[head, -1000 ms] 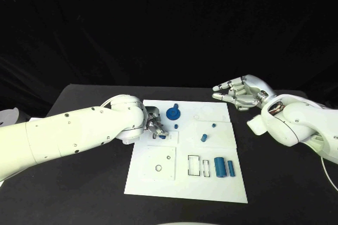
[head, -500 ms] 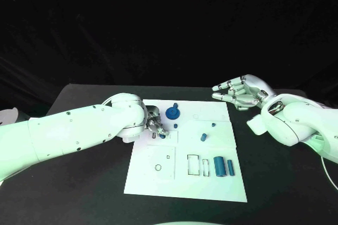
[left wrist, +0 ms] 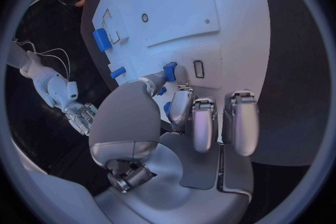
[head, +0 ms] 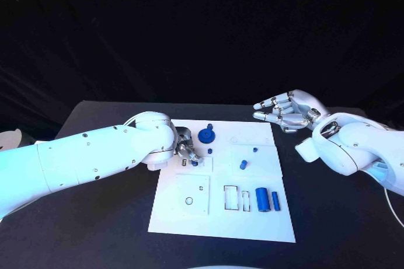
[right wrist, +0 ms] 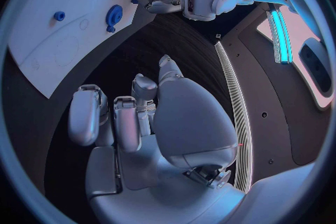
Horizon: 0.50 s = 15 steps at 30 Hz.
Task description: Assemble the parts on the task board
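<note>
board: white task board (head: 253, 222) flat mid desk (head: 101, 222).
in board: blue gear (head: 208, 135) at far edge; small peg (head: 243, 163) centre; blue cylinder (head: 263, 199) + thin bar (head: 275, 201) lying side by side nr right edge.
L hand (head: 187, 147): low over board's left side, pinching small blue part (left wrist: 170, 71) at fingertips.
R hand (head: 288, 110): off board past far right corner, raised, fingers curled apart, holding nothing.
desk: black, dark backdrop behind.

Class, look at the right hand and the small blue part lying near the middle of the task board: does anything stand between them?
Another small blue peg does. The right hand hovers past the task board's far corner, and that peg lies between it and the small blue part.
</note>
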Tool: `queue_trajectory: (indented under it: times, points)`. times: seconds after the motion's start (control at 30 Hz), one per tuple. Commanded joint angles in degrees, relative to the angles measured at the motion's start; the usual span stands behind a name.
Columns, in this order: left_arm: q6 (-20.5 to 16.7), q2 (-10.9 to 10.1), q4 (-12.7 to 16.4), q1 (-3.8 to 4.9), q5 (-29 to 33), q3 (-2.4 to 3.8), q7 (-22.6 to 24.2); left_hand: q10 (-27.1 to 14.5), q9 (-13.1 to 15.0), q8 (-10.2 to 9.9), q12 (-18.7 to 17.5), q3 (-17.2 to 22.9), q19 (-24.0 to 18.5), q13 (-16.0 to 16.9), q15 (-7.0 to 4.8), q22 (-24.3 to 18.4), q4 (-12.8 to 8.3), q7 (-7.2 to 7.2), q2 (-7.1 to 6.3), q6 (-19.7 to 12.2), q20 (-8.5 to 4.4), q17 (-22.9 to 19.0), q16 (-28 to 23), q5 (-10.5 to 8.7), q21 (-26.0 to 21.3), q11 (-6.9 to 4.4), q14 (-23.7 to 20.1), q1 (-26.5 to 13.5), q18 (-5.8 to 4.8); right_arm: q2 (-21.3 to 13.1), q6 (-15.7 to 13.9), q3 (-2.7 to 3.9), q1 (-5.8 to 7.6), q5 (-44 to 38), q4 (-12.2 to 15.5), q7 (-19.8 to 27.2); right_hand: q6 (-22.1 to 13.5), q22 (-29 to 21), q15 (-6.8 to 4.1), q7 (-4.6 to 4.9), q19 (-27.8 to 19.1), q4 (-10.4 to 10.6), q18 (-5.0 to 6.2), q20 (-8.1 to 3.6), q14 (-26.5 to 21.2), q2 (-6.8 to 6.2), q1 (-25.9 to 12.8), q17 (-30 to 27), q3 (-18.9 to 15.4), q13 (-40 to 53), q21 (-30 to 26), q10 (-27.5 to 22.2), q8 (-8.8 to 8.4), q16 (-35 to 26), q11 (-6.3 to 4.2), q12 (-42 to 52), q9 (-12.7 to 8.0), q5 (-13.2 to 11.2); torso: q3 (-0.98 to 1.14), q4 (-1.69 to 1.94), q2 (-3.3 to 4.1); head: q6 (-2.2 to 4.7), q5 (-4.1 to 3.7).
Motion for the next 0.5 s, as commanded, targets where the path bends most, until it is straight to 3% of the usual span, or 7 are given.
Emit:
queue_trajectory:
  times: [0.03, 0.33, 0.5]
  points:
    - [2.31, 0.36, -0.30, -0.37, 0.33, -0.30, -3.13, 0.48, 0.13, -0.29, 0.31, -0.70, 4.92, 0.12, -0.40, 12.11, 0.16, 0.11, 0.06, 0.40, -0.25, 15.05, 0.18, 0.28, 0.20, -0.14, 6.15, -0.83, -0.60, -0.05, 0.75, 0.00, -0.03, -0.04, 0.17, 0.05, 0.31, -0.05, -0.02, 0.03, -0.45, 0.06, 0.98, 0.08, 3.99, 0.38, -0.16, 6.58, -0.33, -0.05, -0.30, -0.40, 0.29, -0.12, 0.14, -0.34, 0.08, 0.22, -0.02, -0.01, 0.02, 0.08, 0.01]
    - [1.87, 0.44, -0.99, -0.37, 0.30, -0.30, -3.11, 0.87, 0.78, -0.17, 0.76, -6.49, 5.15, 0.67, -0.45, 12.76, 2.42, 0.02, -0.29, 1.21, -0.30, 15.05, 0.18, 0.26, 0.66, -0.21, 6.15, -4.04, -0.76, -0.13, 0.92, 0.00, -0.03, -0.01, 0.23, -0.02, 0.21, -0.86, 0.01, 0.07, -0.83, 0.11, 1.13, 0.09, 3.80, 0.26, -0.40, 5.85, -0.76, -0.78, -0.78, -0.88, 0.23, -0.61, 0.17, -1.28, 0.06, -0.02, -0.05, 0.05, -0.02, 0.14, 0.02]
    - [1.43, 0.37, -1.07, -0.38, 0.30, -0.23, -3.09, 0.95, 1.24, -0.26, 0.77, -11.54, 5.25, 0.76, -0.52, 13.06, 3.90, -0.05, 0.53, 1.36, -0.37, 15.05, 0.18, 0.33, 0.86, -0.27, 6.15, -4.27, -0.82, -0.14, 1.03, 0.00, -0.03, -0.01, 0.20, -0.03, 0.14, -1.17, 0.03, 0.09, -0.97, 0.03, 1.18, 0.11, 3.73, 0.24, -0.41, 5.62, -1.07, -1.10, -1.00, -1.07, 0.20, -0.81, 0.19, -1.58, 0.05, -0.59, -0.08, 0.03, -0.02, 0.28, 0.03]
